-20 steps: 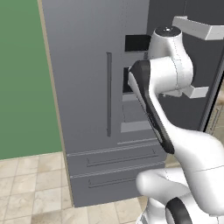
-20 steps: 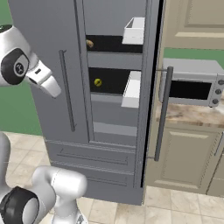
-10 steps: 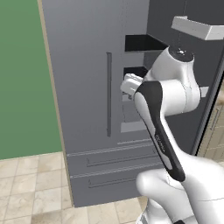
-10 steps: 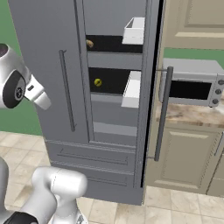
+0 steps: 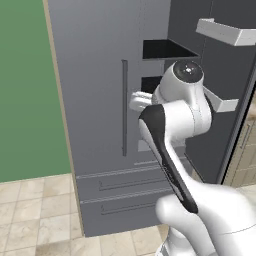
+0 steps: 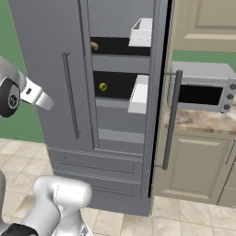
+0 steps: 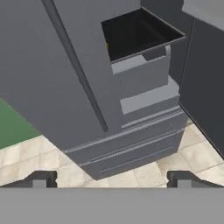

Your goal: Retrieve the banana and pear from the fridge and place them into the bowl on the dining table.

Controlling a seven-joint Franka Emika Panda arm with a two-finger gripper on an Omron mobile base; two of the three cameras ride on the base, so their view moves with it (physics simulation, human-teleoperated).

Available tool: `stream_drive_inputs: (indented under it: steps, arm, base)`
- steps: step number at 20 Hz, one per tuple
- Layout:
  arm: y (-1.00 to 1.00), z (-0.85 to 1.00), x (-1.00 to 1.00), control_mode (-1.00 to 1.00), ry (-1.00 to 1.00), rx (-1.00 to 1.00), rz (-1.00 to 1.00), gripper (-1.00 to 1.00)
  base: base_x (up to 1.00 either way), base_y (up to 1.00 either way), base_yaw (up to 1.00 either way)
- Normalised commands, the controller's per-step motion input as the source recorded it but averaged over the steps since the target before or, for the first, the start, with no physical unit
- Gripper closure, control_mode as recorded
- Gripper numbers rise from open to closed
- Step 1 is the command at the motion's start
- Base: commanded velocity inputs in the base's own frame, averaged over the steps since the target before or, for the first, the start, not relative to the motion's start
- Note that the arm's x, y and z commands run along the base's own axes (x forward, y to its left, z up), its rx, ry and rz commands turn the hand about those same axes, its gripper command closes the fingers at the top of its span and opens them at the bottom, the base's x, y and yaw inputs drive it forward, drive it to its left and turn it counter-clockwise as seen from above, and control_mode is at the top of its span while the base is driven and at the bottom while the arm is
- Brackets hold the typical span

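Note:
The dark grey fridge [image 6: 50,55] stands with its left door shut and its right door swung open. The banana [image 6: 94,45] lies on the upper black shelf and the pear [image 6: 103,86] sits on the shelf below it. In the hand view a sliver of yellow [image 7: 106,45] shows at the left edge of a black shelf [image 7: 135,33]. My gripper [image 7: 111,181] is open and holds nothing, some way out in front of the shut left door, looking down at the shelves and bottom drawers. My hand [image 6: 38,97] hangs roughly in front of the left door's handle [image 6: 70,94]. The bowl and dining table are out of view.
The open right door [image 5: 220,75] carries white bins [image 5: 225,32] and a long handle [image 6: 171,120]. To the right a steel microwave [image 6: 203,92] sits on a stone counter [image 6: 198,120] over beige cabinets. A green wall [image 5: 25,90] and tiled floor [image 5: 35,210] lie left.
The arm has folded lower, and the hand has dropped and swung left across the shut door. The jaws have stayed wide open. The fridge and fruit have not moved.

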Motion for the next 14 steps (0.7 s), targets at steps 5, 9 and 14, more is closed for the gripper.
stream_drive_inputs:
  steps: [5, 9, 14]
  arm:
    - [0.0, -0.18, 0.28, -1.0, -0.26, -0.23, 0.0, -1.0]
    - [-0.16, -0.03, 0.39, -1.0, -0.08, -0.01, 0.04, -1.0]
    - [-0.12, 0.0, 0.55, -1.0, 0.06, 0.0, 0.09, -1.0]
  base:
    - [0.0, 0.0, 0.0]
    - [0.0, 0.0, 0.0]
    - [0.0, 0.0, 0.0]
